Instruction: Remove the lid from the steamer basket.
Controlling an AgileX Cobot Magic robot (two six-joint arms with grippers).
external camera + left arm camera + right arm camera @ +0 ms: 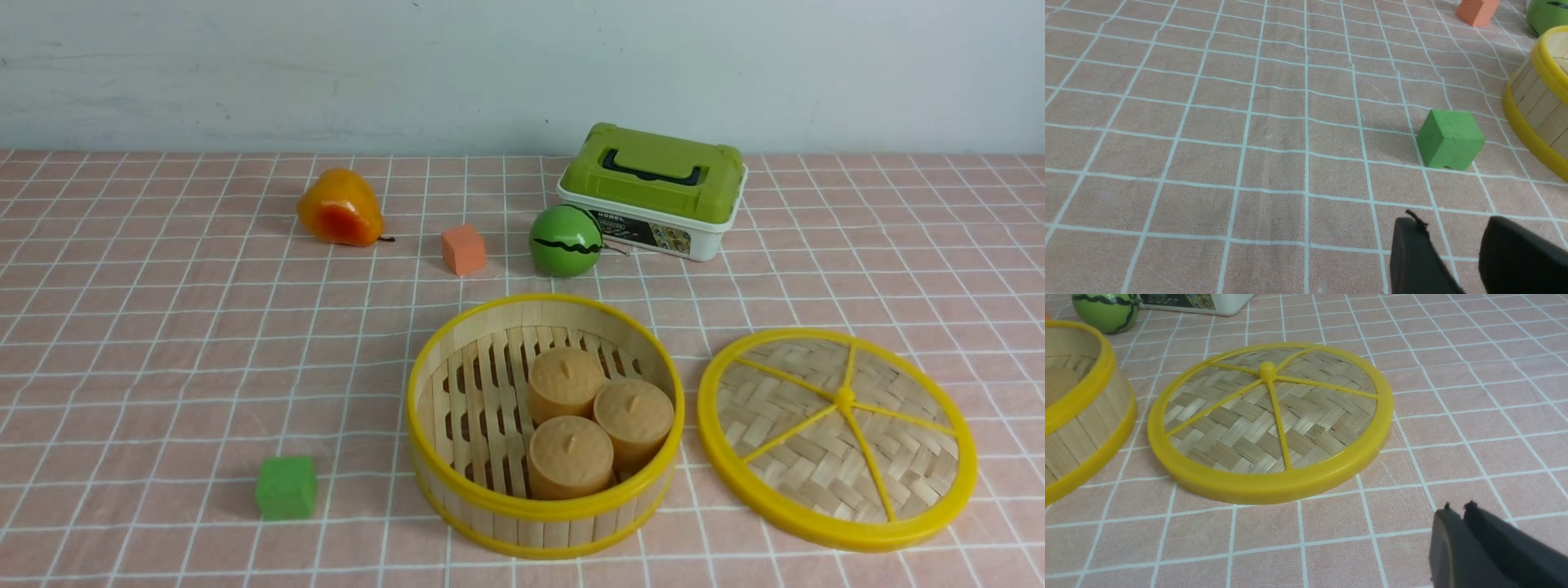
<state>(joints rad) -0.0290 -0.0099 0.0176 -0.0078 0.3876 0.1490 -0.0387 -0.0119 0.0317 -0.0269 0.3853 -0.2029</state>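
The lid (837, 437), a woven bamboo disc with a yellow rim and spokes, lies flat on the cloth just right of the steamer basket (543, 523). The two are a little apart. The basket stands uncovered with three tan buns (563, 380) inside. In the right wrist view the lid (1269, 420) lies beyond my right gripper (1459, 508), which is shut on nothing and clear of the rim. My left gripper (1451, 224) hangs open and empty over bare cloth, short of a green cube (1449, 139), with the basket wall (1539, 110) off to one side. Neither gripper shows in the front view.
A green cube (286, 487) sits left of the basket. Behind the basket are an orange cube (463, 249), a green watermelon ball (565, 240) and a green-and-white box (653, 188). An orange pear-like fruit (340, 208) lies at the back left.
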